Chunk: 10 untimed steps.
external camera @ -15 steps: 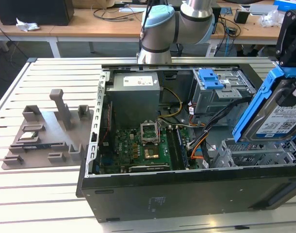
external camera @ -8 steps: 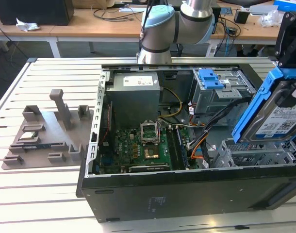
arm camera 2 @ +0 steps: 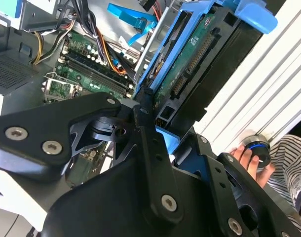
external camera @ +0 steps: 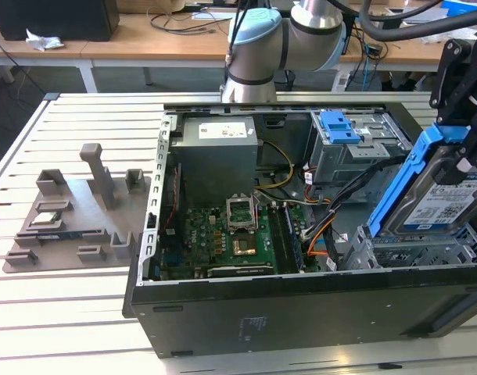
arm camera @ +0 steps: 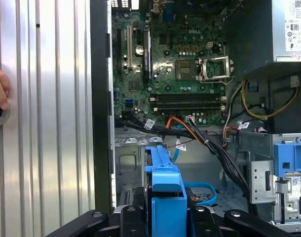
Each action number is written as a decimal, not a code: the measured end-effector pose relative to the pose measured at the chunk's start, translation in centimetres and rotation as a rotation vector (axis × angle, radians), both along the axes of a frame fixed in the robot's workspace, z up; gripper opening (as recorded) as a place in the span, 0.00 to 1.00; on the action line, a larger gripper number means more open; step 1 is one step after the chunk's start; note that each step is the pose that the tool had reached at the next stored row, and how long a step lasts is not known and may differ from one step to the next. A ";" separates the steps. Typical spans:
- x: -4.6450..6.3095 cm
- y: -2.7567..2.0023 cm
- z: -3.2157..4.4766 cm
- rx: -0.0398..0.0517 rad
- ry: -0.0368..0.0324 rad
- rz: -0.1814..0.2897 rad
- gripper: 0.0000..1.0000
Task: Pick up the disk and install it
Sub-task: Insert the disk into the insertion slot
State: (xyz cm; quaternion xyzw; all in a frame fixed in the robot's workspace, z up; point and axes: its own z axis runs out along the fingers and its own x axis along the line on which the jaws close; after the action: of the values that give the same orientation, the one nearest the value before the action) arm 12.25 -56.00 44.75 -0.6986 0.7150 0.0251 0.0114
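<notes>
- Blue plastic frames the disk [external camera: 435, 199]. In the exterior view it stands steeply tilted at about three o'clock, with its label towards the camera and its blue end tab [external camera: 442, 134] uppermost.
- The black gripper [external camera: 464, 152] is clamped on the disk's upper end. The lower end meets the top of the grey drive cage [external camera: 414, 254] in the four o'clock corner of the open computer case [external camera: 223, 312]. Whether it is already inside the cage cannot be told.
- A blue bracket [external camera: 338, 125] sits at one o'clock inside the case, and the motherboard [external camera: 223, 234] lies near its middle. A grey fixture plate [external camera: 74, 215] rests on the slatted table [external camera: 59, 312] at nine o'clock, and the arm [external camera: 277, 35] rises at twelve.
- In the second wrist view the gripper [arm camera 2: 170, 123] pinches the carrier from both sides, and the disk [arm camera 2: 192, 64] shows its green circuit-board face. A person's hand [arm camera 2: 245, 157] touches a round button [arm camera 2: 256, 148] on the table, next to a striped sleeve [arm camera 2: 288, 163].
- In the first wrist view the disk [arm camera: 165, 182] appears edge-on between the black fingers [arm camera: 135, 222]. Beyond it are orange and black cables [arm camera: 190, 131], then the motherboard [arm camera: 180, 64].
</notes>
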 end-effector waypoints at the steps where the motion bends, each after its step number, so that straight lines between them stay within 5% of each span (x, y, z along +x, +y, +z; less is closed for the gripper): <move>1: 0.0 0.03 -0.13 0.0001 0.0000 0.000 0.37; 10: -0.1 0.25 -1.27 -0.0001 0.0001 0.000 0.37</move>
State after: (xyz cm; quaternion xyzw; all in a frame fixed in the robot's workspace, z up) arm 12.17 -55.75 43.48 -0.6986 0.7150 0.0251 0.0113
